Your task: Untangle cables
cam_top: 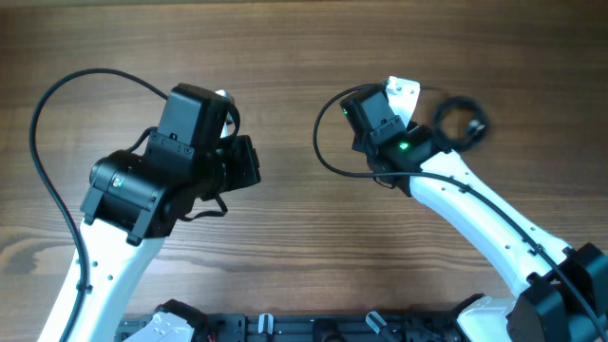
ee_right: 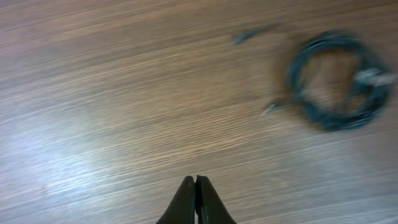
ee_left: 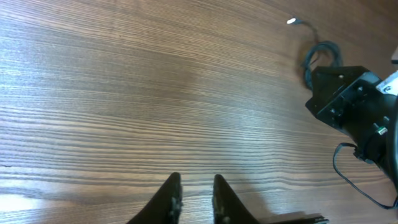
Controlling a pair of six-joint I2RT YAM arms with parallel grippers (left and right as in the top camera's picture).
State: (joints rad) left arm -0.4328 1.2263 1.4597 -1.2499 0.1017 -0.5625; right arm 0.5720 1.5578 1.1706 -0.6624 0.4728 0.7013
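Your right hand [ee_right: 196, 186] has its two fingers pressed flat together, pinching nothing, over the wood-grain counter [ee_right: 93, 93]. The cables [ee_right: 336, 81] lie ahead of that hand and off to its right, well apart from the fingertips. They are wound into one roundish coil that rests flat on the wood. The wrist view is blurred there, so you cannot count the turns or tell whether they are knotted. Two loose ends stick out on the coil's left: a plug [ee_right: 270, 109] just beside its near-left edge, and a second end [ee_right: 245, 36] farther ahead and farther left. From overhead the coil sits close beside the right arm [cam_top: 394, 133], on the side away from your left arm. You cannot tell whether coil and arm touch.

Your left hand [ee_left: 196, 186] has its fingers slightly spread, with a narrow strip of wood showing between them, and it holds nothing. From this hand the cables lie far ahead and to the right, partly behind the black head of the right arm. A bright plug tip [ee_left: 291, 21] points out to the left of the coil. The arm lead [ee_left: 360, 180], a thin black loop, hangs off that black head on the side nearer your left hand and is separate from the coil.
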